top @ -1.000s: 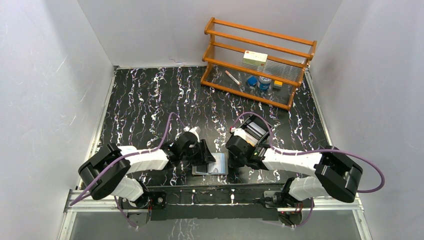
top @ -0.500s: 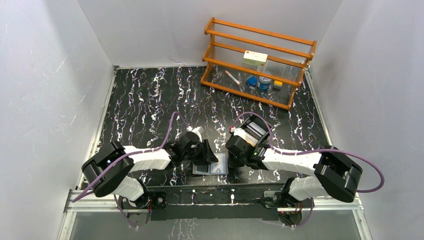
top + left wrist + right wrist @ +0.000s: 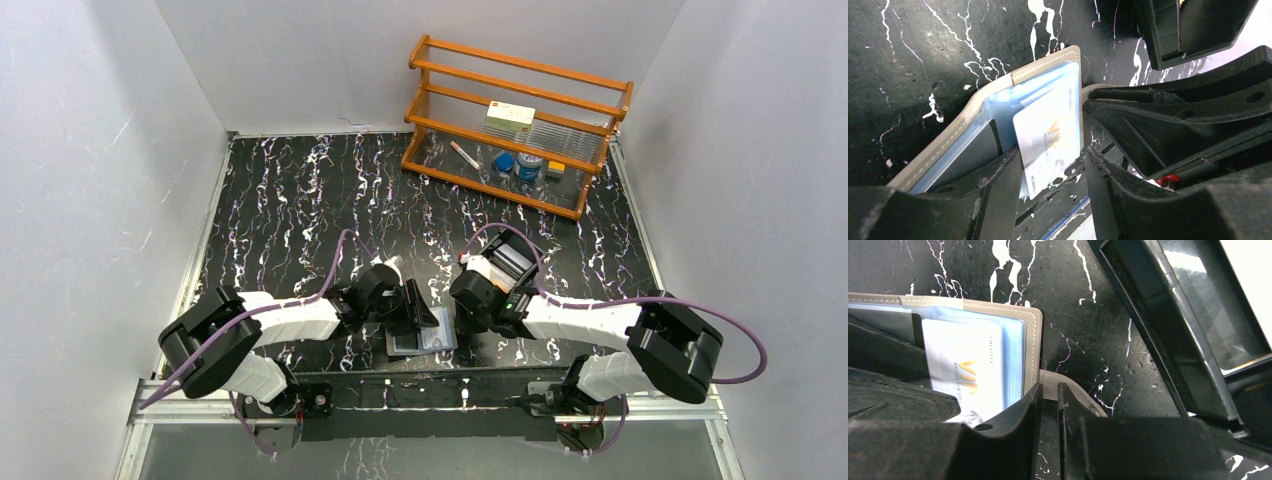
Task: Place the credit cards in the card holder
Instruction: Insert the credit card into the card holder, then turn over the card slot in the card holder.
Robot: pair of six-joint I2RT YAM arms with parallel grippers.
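One white VIP card (image 3: 1048,145) lies on the blue sleeves of the open card holder (image 3: 440,340), at six o'clock on the table (image 3: 300,200). The left gripper (image 3: 1052,152) straddles the card; we cannot tell whether it grips. At the holder's three o'clock, the right gripper (image 3: 1049,392) is clenched on the snap tab (image 3: 1068,385).

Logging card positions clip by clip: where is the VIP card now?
In the left wrist view, the VIP card sits between the left fingers, its upper end over the blue sleeves of the open card holder, low centre in the top view.
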